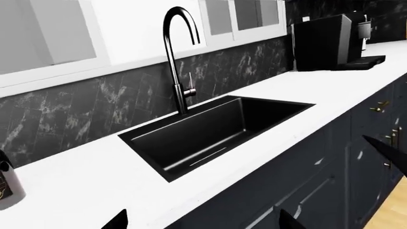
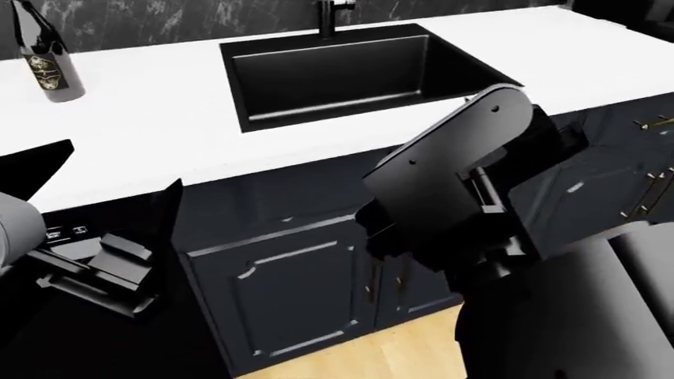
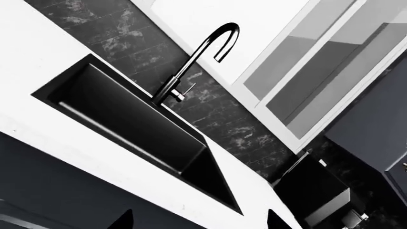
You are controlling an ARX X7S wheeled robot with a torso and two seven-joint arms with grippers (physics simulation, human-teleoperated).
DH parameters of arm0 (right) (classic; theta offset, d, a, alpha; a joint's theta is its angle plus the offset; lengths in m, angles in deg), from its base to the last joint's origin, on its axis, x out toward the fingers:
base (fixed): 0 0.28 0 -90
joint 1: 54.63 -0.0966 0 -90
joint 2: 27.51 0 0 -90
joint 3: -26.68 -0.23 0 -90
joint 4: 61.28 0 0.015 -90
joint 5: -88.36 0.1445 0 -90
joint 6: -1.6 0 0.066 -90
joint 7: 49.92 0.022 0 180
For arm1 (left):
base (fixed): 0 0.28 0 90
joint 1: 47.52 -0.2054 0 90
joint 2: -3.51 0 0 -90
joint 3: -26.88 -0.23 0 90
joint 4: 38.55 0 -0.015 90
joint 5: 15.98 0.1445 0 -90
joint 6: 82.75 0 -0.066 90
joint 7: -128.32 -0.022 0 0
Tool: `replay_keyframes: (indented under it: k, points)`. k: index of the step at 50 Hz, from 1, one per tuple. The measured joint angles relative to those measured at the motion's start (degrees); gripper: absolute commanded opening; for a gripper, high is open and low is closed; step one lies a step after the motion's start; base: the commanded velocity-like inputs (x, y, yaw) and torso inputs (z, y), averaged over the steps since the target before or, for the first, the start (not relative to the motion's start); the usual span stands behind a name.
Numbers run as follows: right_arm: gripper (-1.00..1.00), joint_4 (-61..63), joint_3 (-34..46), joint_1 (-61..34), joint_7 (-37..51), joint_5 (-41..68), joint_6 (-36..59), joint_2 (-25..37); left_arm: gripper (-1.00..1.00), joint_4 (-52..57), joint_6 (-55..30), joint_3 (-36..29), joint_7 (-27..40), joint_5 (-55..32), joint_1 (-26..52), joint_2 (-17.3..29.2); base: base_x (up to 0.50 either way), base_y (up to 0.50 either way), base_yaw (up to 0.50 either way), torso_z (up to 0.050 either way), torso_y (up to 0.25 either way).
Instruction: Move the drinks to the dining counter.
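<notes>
Left wrist view: The camera faces the sink point(image 1: 216, 136) and the black tap point(image 1: 180, 57) set in the white surface point(image 1: 76, 186). A coffee machine point(image 1: 330, 40) stands at the far end. Only the base of the wine bottle point(image 1: 7, 183) shows, at the frame edge, upright on the surface. The left gripper point(image 1: 203, 220) shows two dark fingertips set well apart, so it is spread and holds nothing. It hangs off the front edge of the surface, clear of everything.

Head view: The wine bottle point(image 2: 47, 59) stands upright on the surface point(image 2: 158, 126), well to the left of the sink point(image 2: 348, 71) and near the tiled wall. The left arm is low at the left; its gripper point(image 2: 100, 170) is open, empty and short of the bottle. The right arm's bulk point(image 2: 463, 197) sits before the cabinet doors; its fingertips are hidden here. No other drink and no dining counter are in view.

Right wrist view: Sink point(image 3: 127, 129), tap point(image 3: 197, 57) and coffee machine point(image 3: 311, 191) only. The right gripper point(image 3: 197, 220) shows two separated tips, open and empty.

Judgement: The step in hand is turning and driving the base to face the bottle. The left gripper should then approach level and close on the broad lower body rather than the neck, as a tall bottle tips readily if nudged high.
</notes>
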Motion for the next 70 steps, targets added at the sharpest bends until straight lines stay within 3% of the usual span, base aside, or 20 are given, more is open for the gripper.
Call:
replay_keyframes:
  k: [29, 70]
  points:
    - [1.00, -0.43, 0.38, 0.23, -1.02, -0.74, -0.28, -0.78, 1.00, 0.28, -0.26, 1.50, -0.14, -0.12, -1.03, 0.24, 0.00, 0.00, 0.50, 0.000, 0.000]
    - [1.00, 0.09, 0.51, 0.47, -1.77, -0.33, -0.67, -0.09, 1.00, -0.21, -0.59, -2.16, 0.68, -0.62, 2.86, -0.19, 0.00, 0.00, 0.50, 0.000, 0.000]
